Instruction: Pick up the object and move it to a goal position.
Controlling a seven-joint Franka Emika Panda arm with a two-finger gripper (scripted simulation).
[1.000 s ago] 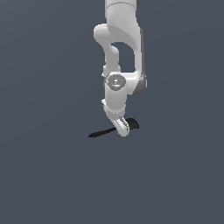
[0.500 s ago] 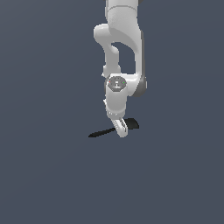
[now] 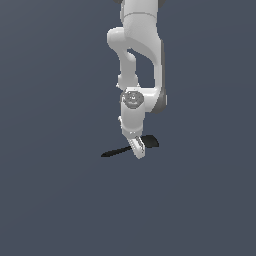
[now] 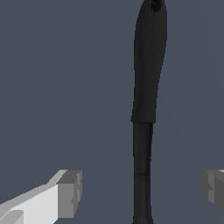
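The object (image 3: 120, 151) is a thin black spoon-like utensil lying flat on the dark grey surface. Its slender end points to the exterior view's left and its wider end (image 3: 150, 141) shows behind the gripper. My gripper (image 3: 138, 149) is down at the utensil's middle, and the arm hides that part. In the wrist view the object (image 4: 146, 105) runs lengthwise between my two grey fingertips (image 4: 70, 193), which stand wide apart on either side without touching it. The gripper (image 4: 141, 189) is open.
A plain dark grey floor (image 3: 55, 200) surrounds the arm on all sides. The white arm (image 3: 140, 60) rises above the gripper.
The arm has come a little lower over the utensil. The utensil has not moved.
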